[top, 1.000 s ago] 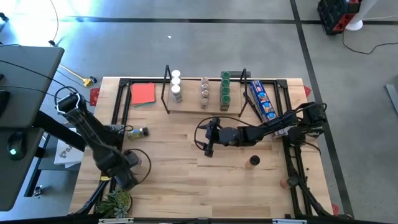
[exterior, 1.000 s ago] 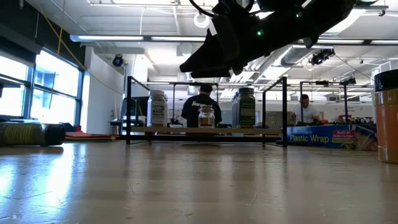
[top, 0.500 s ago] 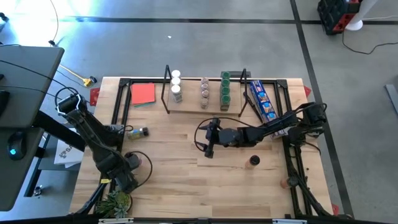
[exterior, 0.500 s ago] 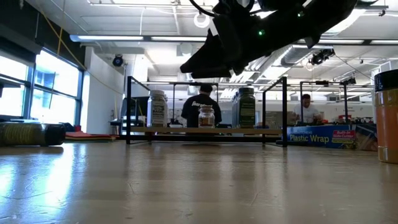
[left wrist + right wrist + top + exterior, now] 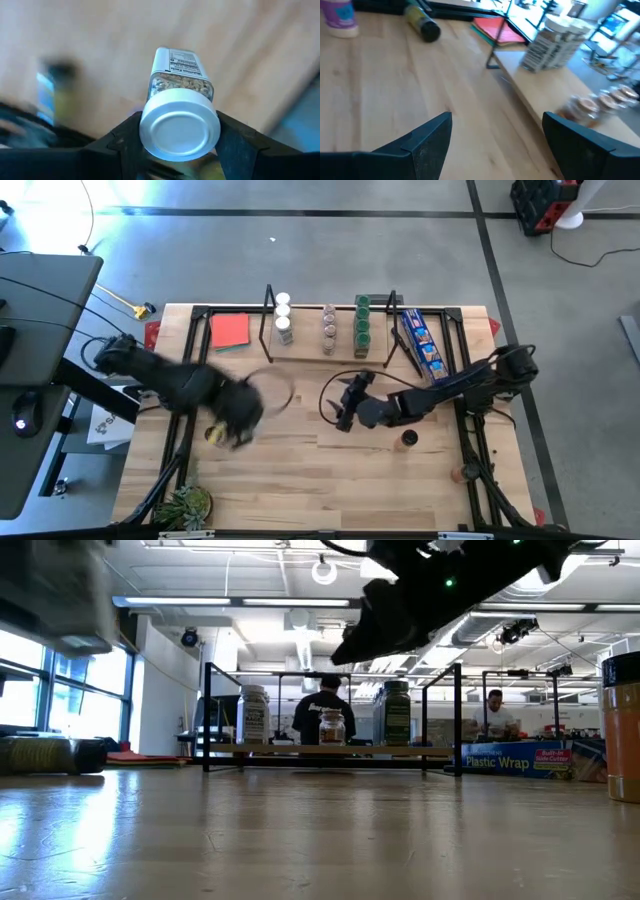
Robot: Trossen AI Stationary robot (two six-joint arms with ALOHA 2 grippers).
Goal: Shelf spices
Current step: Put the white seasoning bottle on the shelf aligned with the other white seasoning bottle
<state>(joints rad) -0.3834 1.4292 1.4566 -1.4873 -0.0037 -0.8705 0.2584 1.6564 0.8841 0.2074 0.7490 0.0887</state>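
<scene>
My left end effector [image 5: 177, 150] is pinching a spice jar [image 5: 178, 107] with a white cap. The two dark fingers [image 5: 125, 142] press on the jar just under the cap, one on each side. The cap faces the wrist camera and the rest of the jar points away, over the wooden table [image 5: 290, 460]. The jar is clear, with pale bits inside and a white label. From above, the left arm [image 5: 190, 390] looks smeared as it reaches over the left part of the table, so I cannot pick out the jar there.

My right end effector [image 5: 343, 408] hangs over the middle of the table, in front of the shelf [image 5: 305, 350]. Its fingers [image 5: 422, 142] are spread wide and hold nothing. It points left across the table.

The shelf sits at the far side of the table. Jars stand on it in three short rows: white caps [image 5: 283, 317] on the left, brown ones [image 5: 329, 328] in the middle, green caps [image 5: 362, 322] on the right. A red card [image 5: 230, 331] lies left of the shelf, and a long blue package [image 5: 419, 340] lies right of it.

One dark-capped jar [image 5: 408, 439] stands alone on the table, near the right arm and apart from its fingers. A yellow jar [image 5: 422, 24] lies on its side on the left part of the table.

Two people [image 5: 323, 710] are in the room behind the shelf.
</scene>
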